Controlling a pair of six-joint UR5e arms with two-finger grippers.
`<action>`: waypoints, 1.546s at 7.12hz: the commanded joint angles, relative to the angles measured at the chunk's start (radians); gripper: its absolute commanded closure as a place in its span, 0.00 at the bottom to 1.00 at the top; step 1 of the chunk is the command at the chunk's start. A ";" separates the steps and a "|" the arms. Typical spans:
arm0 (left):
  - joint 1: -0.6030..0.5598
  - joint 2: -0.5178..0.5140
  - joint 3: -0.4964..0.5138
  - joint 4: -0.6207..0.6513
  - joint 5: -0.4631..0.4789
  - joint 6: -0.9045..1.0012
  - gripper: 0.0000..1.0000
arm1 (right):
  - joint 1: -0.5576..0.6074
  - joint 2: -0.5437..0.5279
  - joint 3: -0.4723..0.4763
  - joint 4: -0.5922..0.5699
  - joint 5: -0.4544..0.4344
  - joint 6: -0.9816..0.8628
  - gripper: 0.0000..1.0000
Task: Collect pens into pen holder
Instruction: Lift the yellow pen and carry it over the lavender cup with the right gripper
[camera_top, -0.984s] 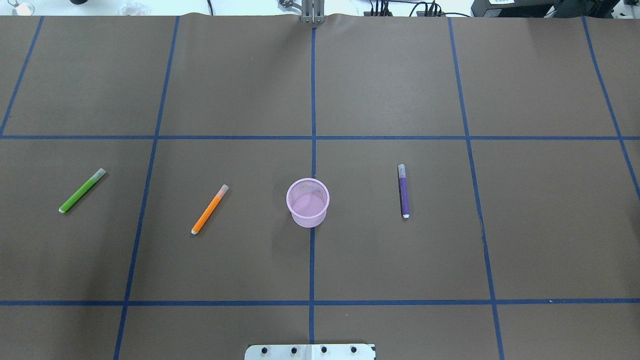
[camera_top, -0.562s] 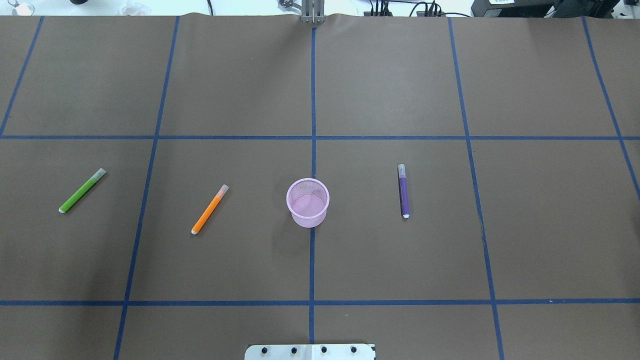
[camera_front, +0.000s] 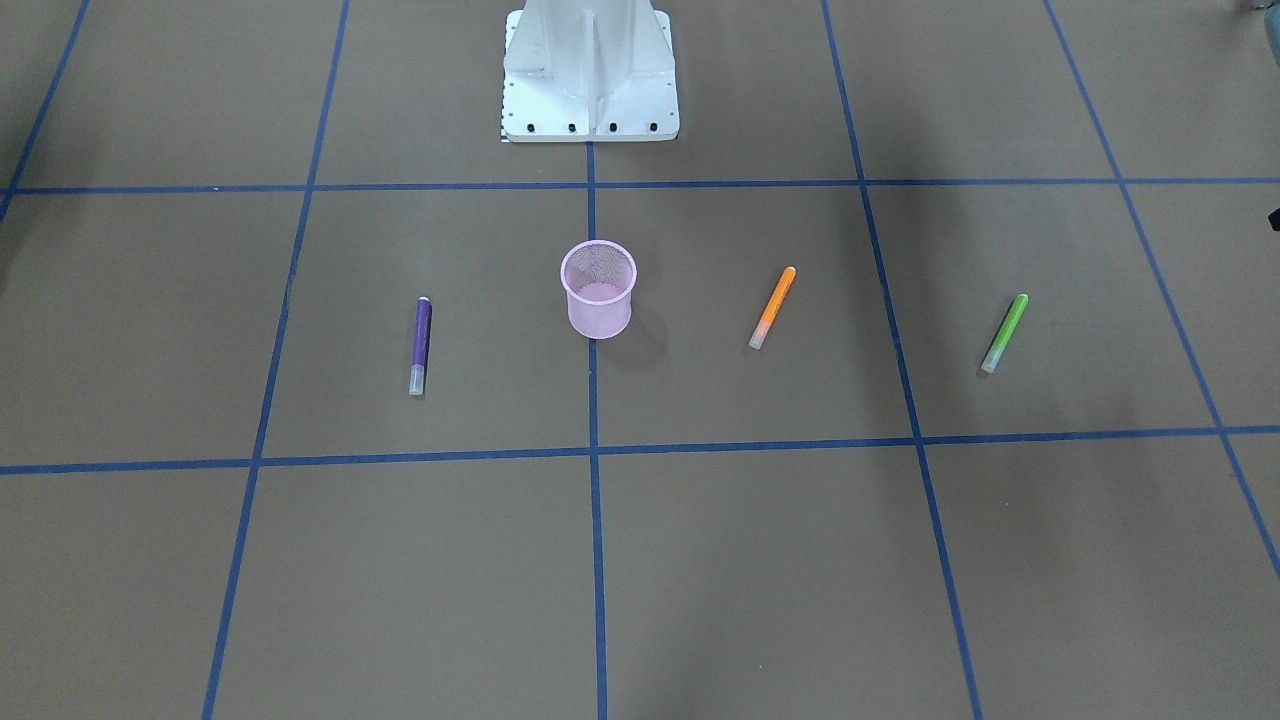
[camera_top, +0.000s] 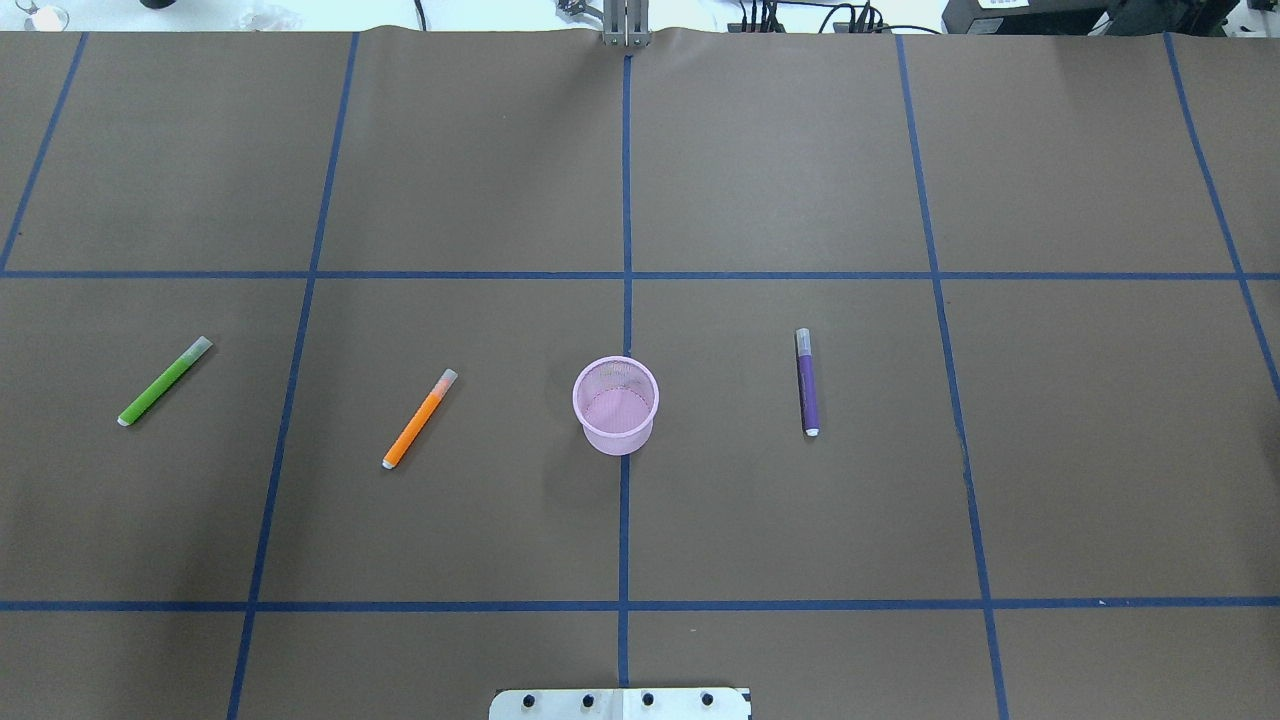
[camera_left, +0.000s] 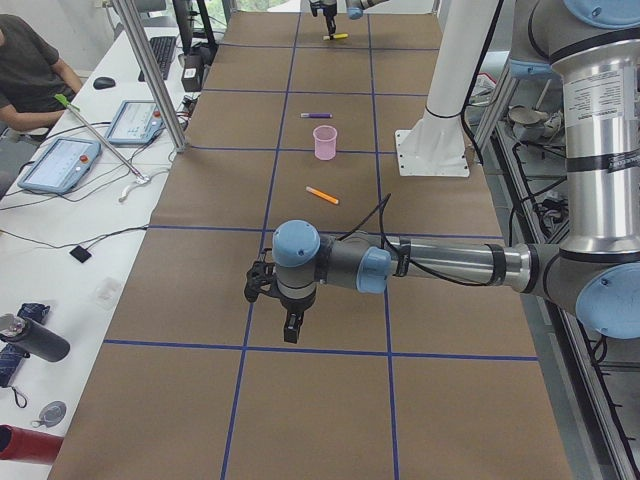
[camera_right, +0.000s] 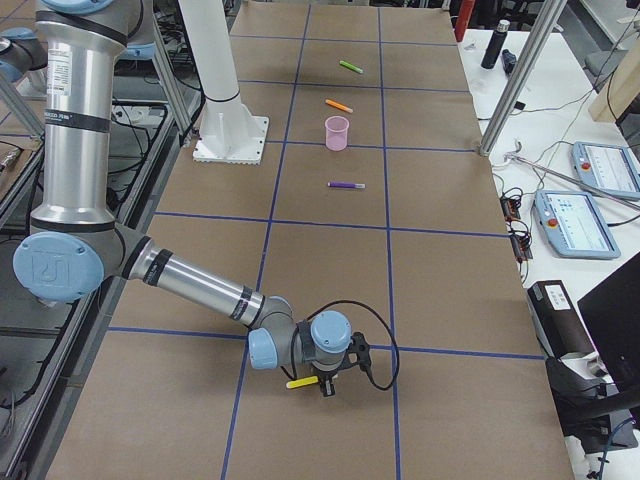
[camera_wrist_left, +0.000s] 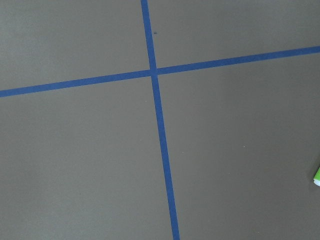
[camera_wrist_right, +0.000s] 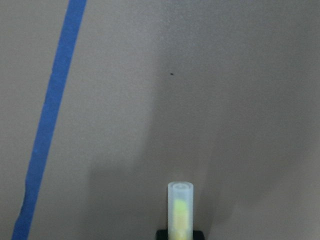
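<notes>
The pink mesh pen holder (camera_top: 615, 405) (camera_front: 598, 290) stands upright at the table's middle. A green pen (camera_top: 165, 381) and an orange pen (camera_top: 419, 418) lie to its left, and a purple pen (camera_top: 807, 382) lies to its right. Far out at the table's right end, my right gripper (camera_right: 325, 385) is shut on a yellow pen (camera_right: 300, 382) (camera_wrist_right: 179, 210), whose pale cap sticks out over the mat. My left gripper (camera_left: 290, 325) hangs well above the mat at the table's left end; I cannot tell whether it is open or shut. The green pen's end (camera_wrist_left: 317, 176) shows at the left wrist view's edge.
The robot's white base (camera_front: 590, 75) stands in front of the holder. Blue tape lines cross the brown mat. A desk beside the table carries tablets (camera_left: 60, 165) and a dark bottle (camera_left: 35, 340), with metal posts (camera_left: 150, 70) and a seated person (camera_left: 25, 70).
</notes>
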 joint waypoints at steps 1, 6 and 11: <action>0.002 0.000 -0.008 0.000 0.000 -0.002 0.00 | 0.000 0.001 0.115 0.010 0.021 0.194 1.00; 0.002 -0.002 -0.016 -0.029 -0.006 -0.002 0.00 | -0.133 0.050 0.498 0.002 -0.062 0.764 1.00; 0.005 -0.014 -0.003 -0.025 -0.005 -0.031 0.00 | -0.495 0.381 0.596 -0.016 -0.352 1.387 1.00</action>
